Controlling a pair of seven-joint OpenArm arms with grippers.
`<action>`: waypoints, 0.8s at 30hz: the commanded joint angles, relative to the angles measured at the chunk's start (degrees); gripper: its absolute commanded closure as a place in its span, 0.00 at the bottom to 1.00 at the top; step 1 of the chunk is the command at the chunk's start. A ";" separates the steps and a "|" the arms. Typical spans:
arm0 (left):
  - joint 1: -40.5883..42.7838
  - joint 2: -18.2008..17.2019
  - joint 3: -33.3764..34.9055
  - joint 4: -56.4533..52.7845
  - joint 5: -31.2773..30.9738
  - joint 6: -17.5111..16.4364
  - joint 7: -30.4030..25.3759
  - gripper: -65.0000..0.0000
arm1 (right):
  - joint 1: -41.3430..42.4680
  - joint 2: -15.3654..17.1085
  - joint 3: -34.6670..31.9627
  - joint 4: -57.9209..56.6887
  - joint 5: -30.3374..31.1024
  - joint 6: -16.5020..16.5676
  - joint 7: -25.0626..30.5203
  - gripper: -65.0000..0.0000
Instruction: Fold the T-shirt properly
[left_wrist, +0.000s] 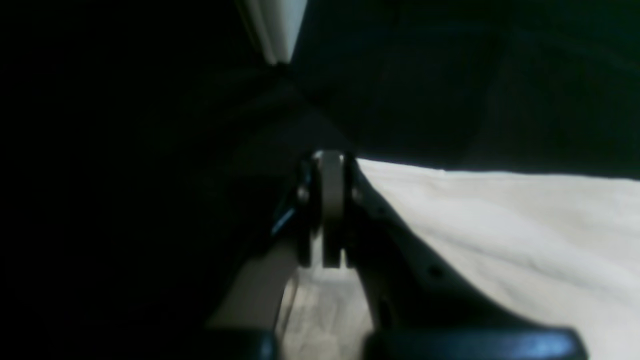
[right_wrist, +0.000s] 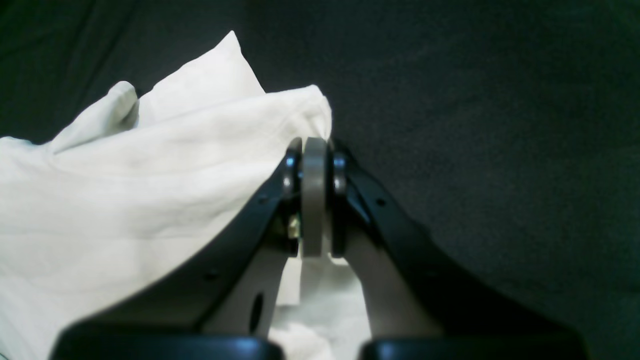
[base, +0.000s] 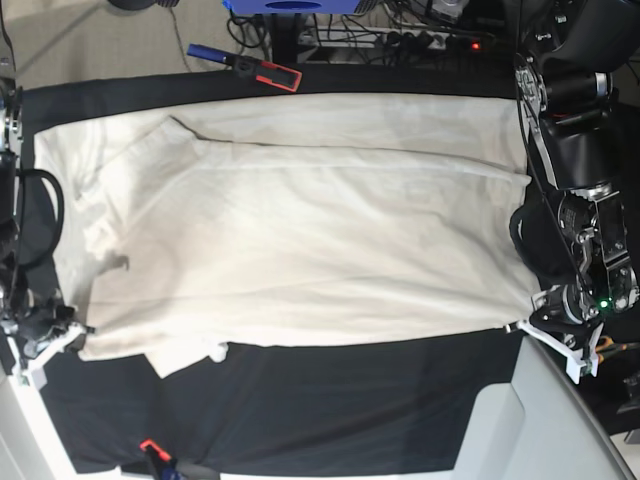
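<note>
Black cloth (base: 330, 400) covers the table beneath me. Stretched between my two grippers lies the T-shirt (base: 300, 230), its long axis running from one to the other, sleeves toward my right gripper (base: 75, 330). My left gripper (base: 520, 325) is clamped on its hem corner; my right pinches the opposite edge.

Table (base: 330, 400) draped in a black cloth (base: 400, 380). A cream T-shirt (base: 300, 230) lies spread flat across most of the cloth, wrinkled, its hem toward the right of the base view and its sleeves toward the left. Clamps (base: 262, 70) grip the cloth at the far edge and the near edge.
</note>
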 joint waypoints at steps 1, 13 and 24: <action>-1.60 -0.96 -0.01 1.14 0.03 0.01 -1.13 1.00 | 1.69 1.09 0.48 0.67 0.53 0.22 1.27 1.00; 4.46 -0.87 -0.45 10.54 -0.06 0.01 0.72 1.00 | -0.33 1.97 0.48 0.67 0.35 0.22 1.54 1.00; 9.65 -0.79 -0.54 13.27 -0.06 0.01 0.81 1.00 | -3.41 2.05 0.48 0.84 0.62 0.40 1.18 1.00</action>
